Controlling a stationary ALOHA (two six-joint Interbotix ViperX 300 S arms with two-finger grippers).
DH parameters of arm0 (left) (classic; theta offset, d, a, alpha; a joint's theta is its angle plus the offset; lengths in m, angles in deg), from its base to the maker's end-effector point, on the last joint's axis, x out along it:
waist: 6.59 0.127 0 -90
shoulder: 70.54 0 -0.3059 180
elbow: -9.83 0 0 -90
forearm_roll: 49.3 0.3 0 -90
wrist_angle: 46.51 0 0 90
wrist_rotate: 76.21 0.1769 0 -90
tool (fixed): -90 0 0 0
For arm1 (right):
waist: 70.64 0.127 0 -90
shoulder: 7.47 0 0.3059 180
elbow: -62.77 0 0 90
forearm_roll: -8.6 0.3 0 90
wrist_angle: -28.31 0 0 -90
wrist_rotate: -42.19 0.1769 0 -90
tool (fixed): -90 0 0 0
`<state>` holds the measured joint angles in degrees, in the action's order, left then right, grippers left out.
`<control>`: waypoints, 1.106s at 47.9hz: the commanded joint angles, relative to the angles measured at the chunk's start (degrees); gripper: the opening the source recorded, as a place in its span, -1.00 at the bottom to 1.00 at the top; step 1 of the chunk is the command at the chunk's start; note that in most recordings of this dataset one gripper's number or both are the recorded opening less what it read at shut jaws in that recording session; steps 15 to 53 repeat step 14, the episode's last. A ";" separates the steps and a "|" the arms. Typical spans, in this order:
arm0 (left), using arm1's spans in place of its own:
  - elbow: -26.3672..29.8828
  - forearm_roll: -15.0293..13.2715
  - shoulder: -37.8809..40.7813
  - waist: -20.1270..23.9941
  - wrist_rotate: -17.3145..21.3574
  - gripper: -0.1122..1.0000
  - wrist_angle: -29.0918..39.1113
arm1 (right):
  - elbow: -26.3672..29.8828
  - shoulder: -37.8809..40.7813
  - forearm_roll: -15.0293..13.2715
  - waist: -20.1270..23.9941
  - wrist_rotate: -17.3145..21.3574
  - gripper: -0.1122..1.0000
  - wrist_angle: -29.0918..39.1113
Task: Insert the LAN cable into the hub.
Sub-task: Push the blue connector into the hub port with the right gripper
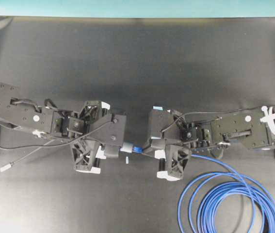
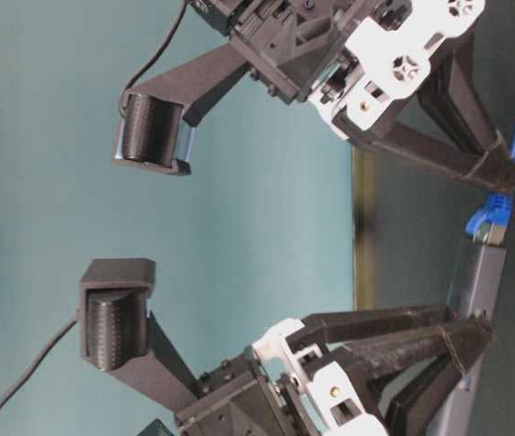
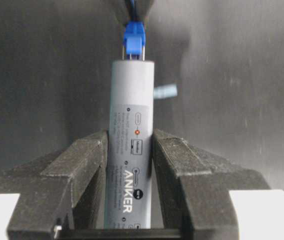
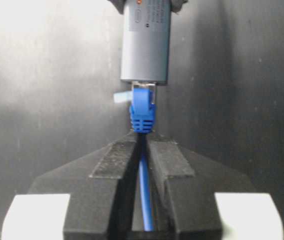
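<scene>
Your left claw (image 3: 129, 165) is clamped on the hub (image 3: 131, 125), both fingers (image 3: 76, 170) pressed against its long sides, and the grey bar sticks out past the tips with its label facing the wrist camera. Over on the other side, your right claw (image 4: 143, 155) is pinching the LAN cable (image 4: 144, 185) just behind the blue boot, fingers nearly together with only the thin blue line between them.

Look at the right wrist view: the plug (image 4: 143, 102) sits right at the hub's end face, its clear tip at or just inside the port opening, the boot fully outside. You cannot tell from here how deep the tip sits. The plug and the hub line up end to end, roughly on one axis.

From overhead, the two claws meet near the middle of the dark tabletop (image 1: 137, 53), the hub and plug bridging the short gap between them. The rest of the blue cable runs back under your right arm and lies wound in loops (image 1: 229, 204) at the lower right. The hub's thin grey cord (image 1: 25, 158) trails off under your left arm, its small plug lying on the tabletop.
</scene>
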<state>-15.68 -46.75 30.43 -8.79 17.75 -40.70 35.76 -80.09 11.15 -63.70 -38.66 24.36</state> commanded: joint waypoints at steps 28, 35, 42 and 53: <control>-1.67 0.09 -2.37 0.18 -0.26 -0.29 -0.44 | -2.02 -2.81 0.18 -0.44 0.62 0.03 -2.46; -1.67 0.09 -2.37 0.18 -0.26 -0.29 -0.44 | -2.02 -2.81 0.18 -0.44 0.62 0.03 -2.46; -1.67 0.09 -2.37 0.18 -0.26 -0.29 -0.44 | -2.02 -2.81 0.18 -0.44 0.62 0.03 -2.46; -1.67 0.09 -2.37 0.18 -0.26 -0.29 -0.44 | -2.02 -2.81 0.18 -0.44 0.62 0.03 -2.46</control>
